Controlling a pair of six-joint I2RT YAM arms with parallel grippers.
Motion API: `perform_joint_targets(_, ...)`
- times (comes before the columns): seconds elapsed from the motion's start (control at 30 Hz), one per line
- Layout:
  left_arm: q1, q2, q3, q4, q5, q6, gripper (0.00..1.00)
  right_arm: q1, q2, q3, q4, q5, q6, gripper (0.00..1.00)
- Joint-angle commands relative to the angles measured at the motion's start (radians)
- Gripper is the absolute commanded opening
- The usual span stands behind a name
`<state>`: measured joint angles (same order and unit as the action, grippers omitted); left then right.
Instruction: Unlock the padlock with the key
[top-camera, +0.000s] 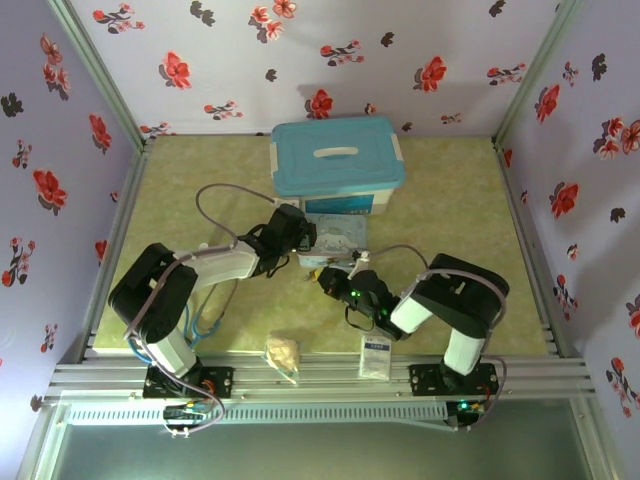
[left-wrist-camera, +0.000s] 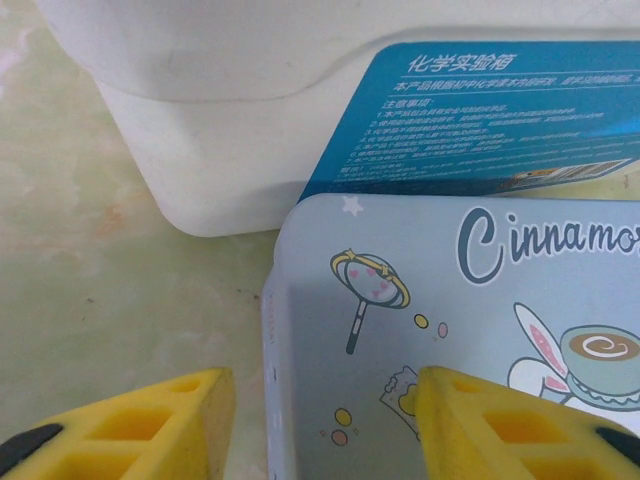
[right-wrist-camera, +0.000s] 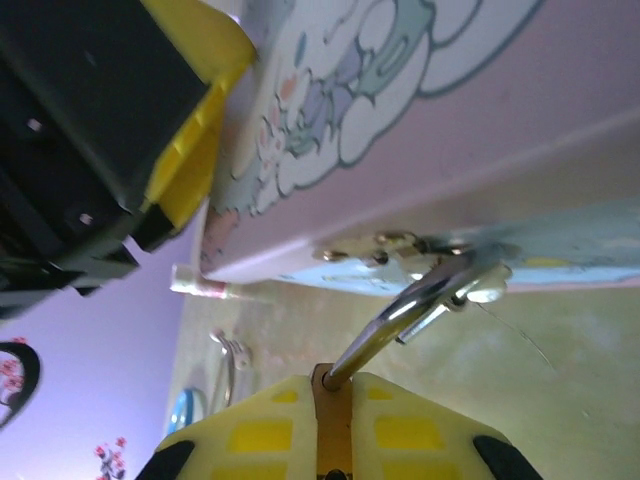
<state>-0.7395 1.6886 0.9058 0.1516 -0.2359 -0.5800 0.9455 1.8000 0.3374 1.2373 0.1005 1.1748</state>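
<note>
The right hand (right-wrist-camera: 328, 385) clamps the brass padlock (right-wrist-camera: 325, 402) (its shackle (right-wrist-camera: 385, 320) reaching the clasp (right-wrist-camera: 400, 250) of the tin (right-wrist-camera: 450, 120)); the left hand (left-wrist-camera: 325, 430), fingers (left-wrist-camera: 130, 425) apart, straddles that tin's corner on the desk (left-wrist-camera: 90, 250).

At the back of the green table (top-camera: 470, 250): white box (top-camera: 338, 165) with a blue lid, blue label (left-wrist-camera: 500, 120) with Chinese print on its front. Just before it, lying flat, a pastel cartoon-print tin (left-wrist-camera: 450, 330), one corner overlapping the label. Near the front edge, a white sachet (top-camera: 376, 356); left of it, a crumpled beige lump (top-camera: 283, 353). All around, floral walls (top-camera: 400, 40).
</note>
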Motion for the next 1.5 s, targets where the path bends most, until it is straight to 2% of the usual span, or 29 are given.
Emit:
perform_joint_targets(0.0, 0.000, 0.063, -0.057, -0.124, -0.055, 0.022, 0.50, -0.022, 0.130, -0.065, -0.011, 0.074, 0.189, 0.00)
perform_joint_targets(0.1, 0.000, 0.053, -0.066, -0.138, -0.082, 0.022, 0.50, -0.026, 0.152, -0.092, 0.040, 0.100, 0.199, 0.00)
perform_joint_targets(0.4, 0.000, 0.049, -0.059, -0.180, -0.123, 0.031, 0.49, -0.082, -0.088, -0.146, -0.283, 0.136, 0.127, 0.00)
perform_joint_targets(0.63, 0.000, 0.072, -0.059, -0.183, -0.127, 0.034, 0.49, -0.109, -0.270, -0.161, -0.411, 0.119, 0.057, 0.00)
perform_joint_targets(0.73, 0.000, 0.079, -0.065, -0.179, -0.128, 0.028, 0.49, -0.117, -0.345, -0.192, -0.398, 0.142, 0.026, 0.00)
perform_joint_targets(0.83, 0.000, 0.084, -0.071, -0.165, -0.127, 0.026, 0.49, -0.117, -0.414, -0.150, -0.553, 0.147, 0.013, 0.00)
perform_joint_targets(1.0, -0.001, 0.082, -0.071, -0.164, -0.127, 0.025, 0.49, -0.193, -0.386, -0.195, -0.416, 0.080, 0.079, 0.00)
perform_joint_targets(1.2, -0.005, 0.091, -0.054, -0.173, -0.123, 0.039, 0.49, -0.202, -0.534, -0.186, -0.579, 0.099, 0.042, 0.00)
perform_joint_targets(1.27, -0.014, 0.097, -0.052, -0.166, -0.123, 0.036, 0.49, -0.202, -0.536, -0.182, -0.584, 0.084, 0.058, 0.00)
perform_joint_targets(1.4, -0.032, 0.103, -0.053, -0.152, -0.123, 0.024, 0.48, -0.207, -0.470, -0.173, -0.485, 0.075, 0.142, 0.00)
perform_joint_targets(1.47, -0.034, 0.109, -0.050, -0.152, -0.123, 0.020, 0.49, -0.206, -0.454, -0.152, -0.525, 0.089, 0.166, 0.00)
